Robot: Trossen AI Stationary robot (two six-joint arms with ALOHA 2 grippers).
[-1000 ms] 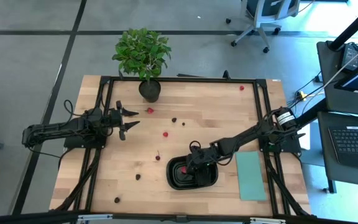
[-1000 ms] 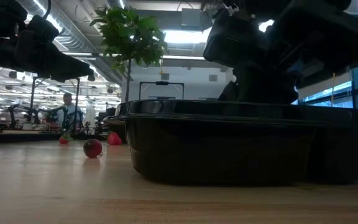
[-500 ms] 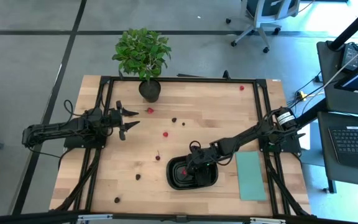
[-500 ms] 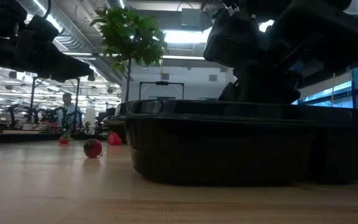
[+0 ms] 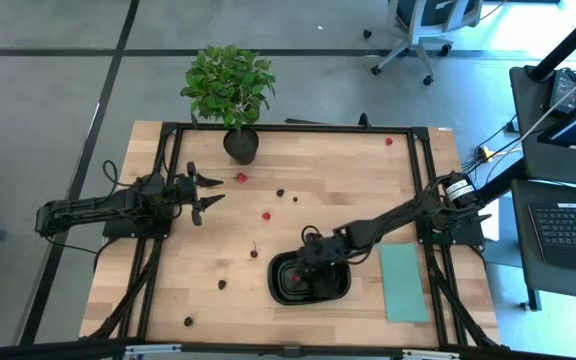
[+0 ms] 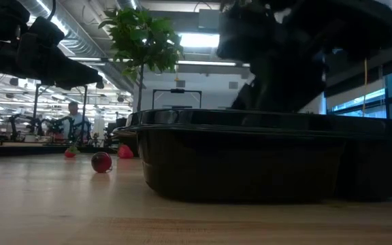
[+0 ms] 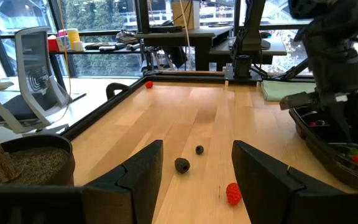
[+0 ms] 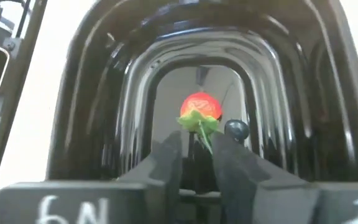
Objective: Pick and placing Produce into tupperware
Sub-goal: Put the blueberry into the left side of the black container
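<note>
Placing step: right claw (image 8: 196, 152) sits over the tub (image 5: 283, 290), inside its left compartment, with a red berry (image 8: 199, 107) with a green leafy cap just beyond the fingertips. From the wrist view the fingers (image 8: 166, 155) stand a narrow gap apart, and the green stem hangs down into that gap; I can't tell whether they are pinching the stem or have let it go. The berry looks to rest on the tub floor, beside a small dark berry (image 8: 236, 129). Judgement: drop is at or just past release. Next move calls for spreading the fingers fully if not done, lifting straight up clear of the tub wall, then heading to the loose produce on the table. Nearest candidates in the high view: a dark berry (image 5: 254, 252) just off the tub's left end and a red one (image 5: 266, 215) mid-table; more lie scattered toward the front-left and back edge. Left claw (image 5: 204, 190) waits part open near the plant pot (image 5: 240, 146), holding nothing, with a red berry (image 5: 241, 178) just beside it. Risk: stem may snag between the fingers on lift and drag the berry out.
</note>
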